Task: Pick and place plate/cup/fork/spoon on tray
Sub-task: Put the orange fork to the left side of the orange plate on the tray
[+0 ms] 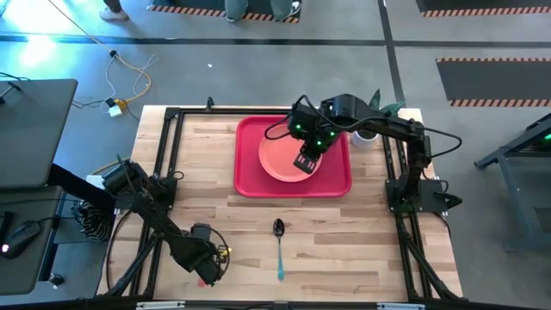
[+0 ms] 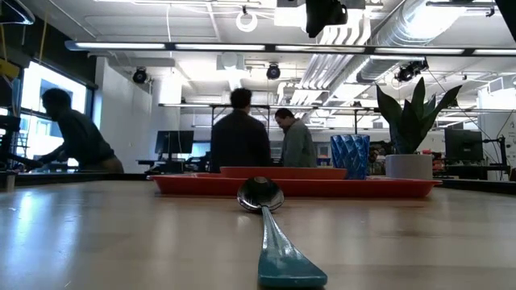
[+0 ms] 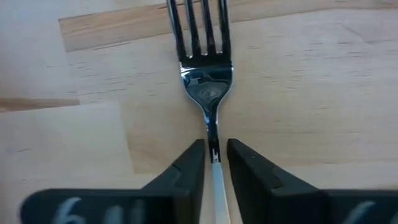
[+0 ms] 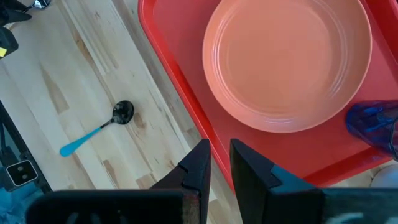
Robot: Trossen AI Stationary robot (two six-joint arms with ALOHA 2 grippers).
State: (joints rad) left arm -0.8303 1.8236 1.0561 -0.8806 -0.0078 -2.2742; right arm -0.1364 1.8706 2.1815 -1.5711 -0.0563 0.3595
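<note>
The fork shows in the left wrist view with its silver tines pointing away over the wood. My left gripper is at the table's near left, closing on the fork. The pink plate and the blue cup rest on the red tray. In the high view the arm hides the cup. The spoon lies flat on the table, bowl toward the tray. My right gripper hangs part open and empty above the plate. My left gripper has the fork's thin neck, just behind the tines, between its two fingers. The fingers lie along the fork, one on each side of it. The handle runs back under the gripper. I cannot tell whether the fork is off the table.
A white pot with a green plant stands just off the tray's far right corner. Black frame rails border the table. Bare wood lies between the tray and the spoon. People stand in the room behind.
</note>
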